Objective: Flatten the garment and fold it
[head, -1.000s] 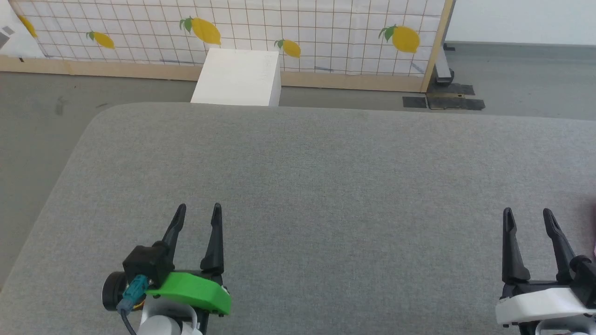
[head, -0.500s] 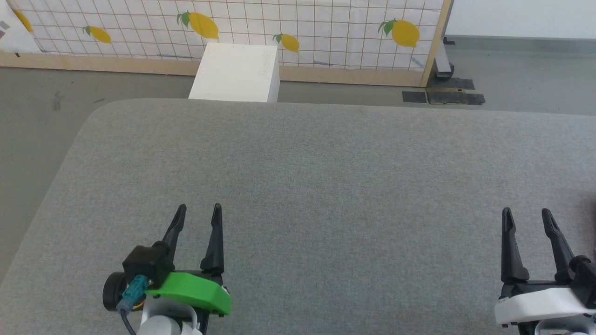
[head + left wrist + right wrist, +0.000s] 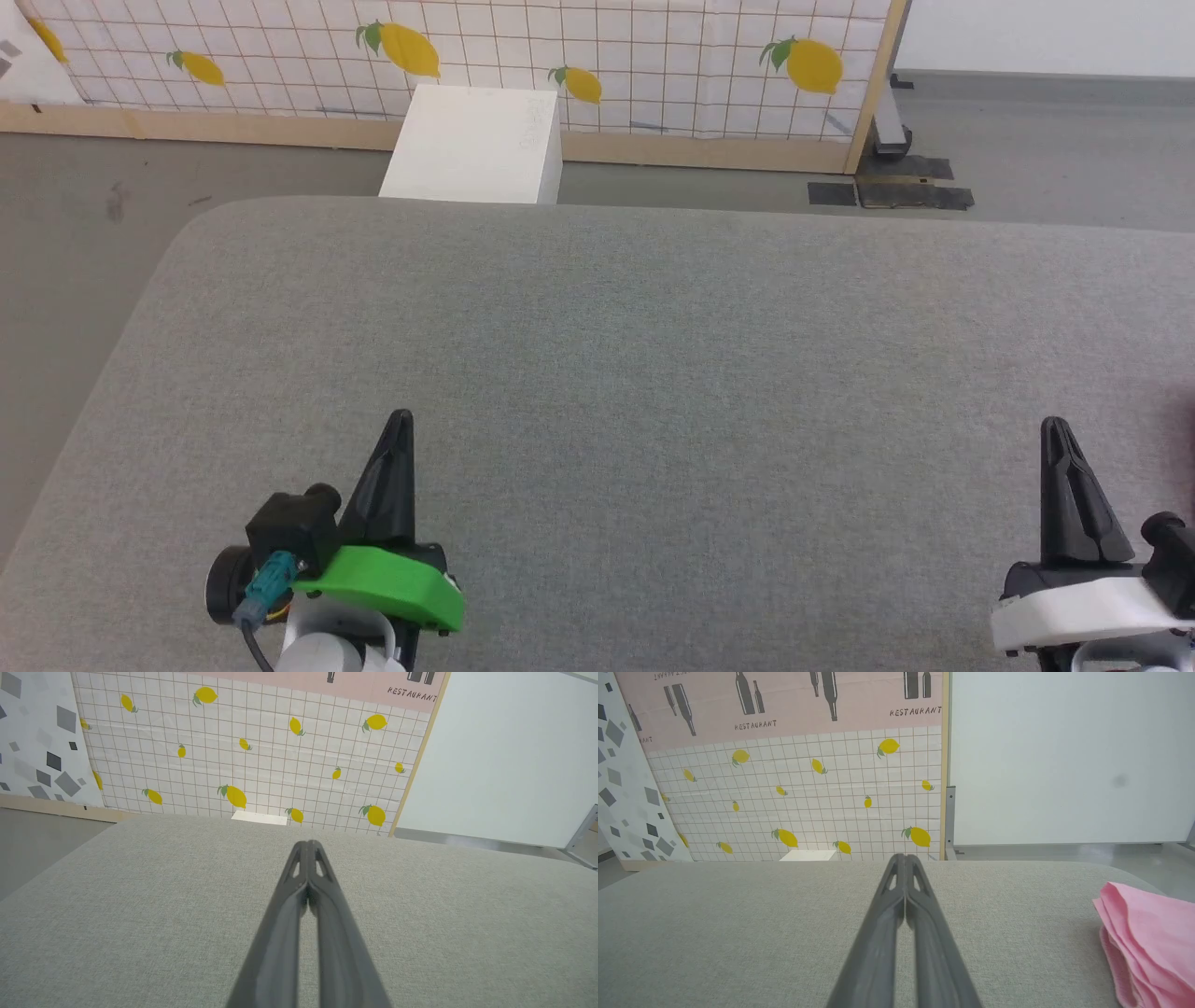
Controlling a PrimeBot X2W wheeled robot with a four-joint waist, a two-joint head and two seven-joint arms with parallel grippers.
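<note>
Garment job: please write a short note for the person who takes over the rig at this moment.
Left claw: shut, empty, above the grey padded surface.
Right claw: shut, empty, above the same surface.
Garment: pink, lying in bunched layers at the surface's right end, to the right of the right claw and not touched by it.
Done: nothing visible; the garment is not spread out.
Left: open a claw, take the garment, bring it to the middle, flatten it and fold it.
</note>
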